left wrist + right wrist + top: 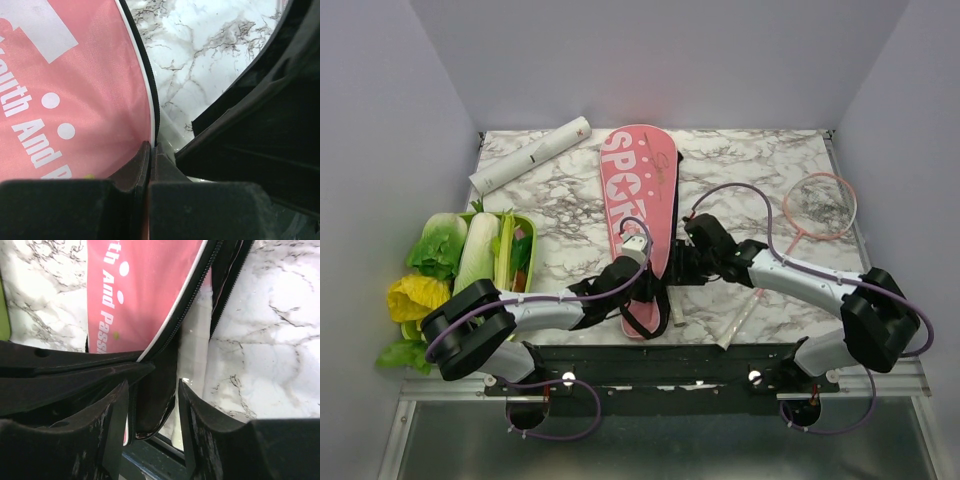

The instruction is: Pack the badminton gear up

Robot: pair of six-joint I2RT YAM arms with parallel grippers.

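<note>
The long pink "SPORT" cover (638, 190) lies lengthwise in the middle of the table, with its black strap (646, 316) looped at the near end. My left gripper (636, 246) is shut on the cover's piped zipper edge (152, 107), as the left wrist view (151, 148) shows. My right gripper (686, 262) is at the cover's right side, open, with a black flap of the cover (155, 400) hanging between its fingers (117, 410). A pink-framed racket (819, 204) lies at the right, its pale handle (738, 322) pointing near-left. A white tube (530, 154) lies at the back left. No shuttlecocks are visible.
A green tray (527, 228) of leafy vegetables sits at the left edge, with more leaves (416, 297) spilling beside it. Walls close in the table at the back and both sides. The racket's head lies on the marble top (750, 160) at the back right.
</note>
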